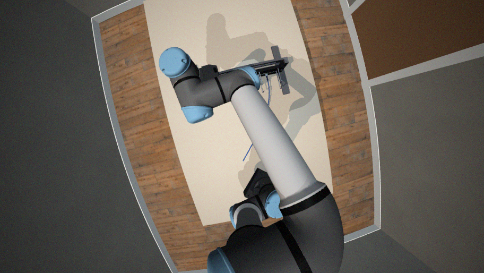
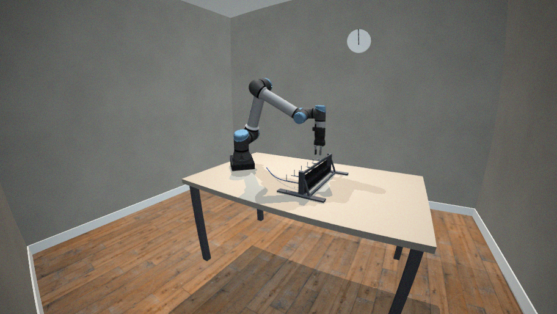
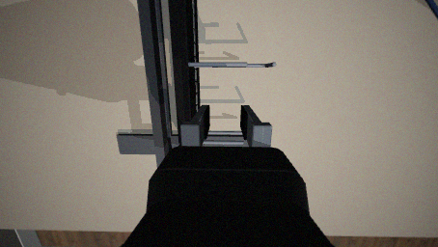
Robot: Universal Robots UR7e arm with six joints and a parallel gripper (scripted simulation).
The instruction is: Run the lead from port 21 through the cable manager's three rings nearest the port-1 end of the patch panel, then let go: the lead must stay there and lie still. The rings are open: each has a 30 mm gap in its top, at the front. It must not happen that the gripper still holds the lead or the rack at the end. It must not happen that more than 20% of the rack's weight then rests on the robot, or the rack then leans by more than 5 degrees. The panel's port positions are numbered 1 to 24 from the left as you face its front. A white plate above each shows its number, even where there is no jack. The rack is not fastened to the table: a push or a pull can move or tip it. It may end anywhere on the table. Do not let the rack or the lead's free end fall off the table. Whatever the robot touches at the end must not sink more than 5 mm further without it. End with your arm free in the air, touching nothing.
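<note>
The black rack [image 2: 311,179] [image 1: 284,80] [image 3: 183,58] with the patch panel stands on the table. Thin grey open rings [image 2: 308,164] stick out from its front; one ring [image 3: 232,64] shows just ahead of my fingers in the wrist view. The blue lead [image 2: 276,178] [image 1: 247,153] [image 3: 432,5] leaves the rack's near end and curves loose over the table top. My gripper [image 2: 317,153] [image 3: 225,116] is open and empty. It points straight down a little above the rack's far end, over the ring side, well away from the lead.
The rack's flat feet [image 2: 300,195] [image 3: 132,142] reach out across the beige table [image 2: 370,210] [image 1: 209,169]. The robot base [image 2: 241,160] stands at the table's left end. The table edge shows at the bottom of the wrist view.
</note>
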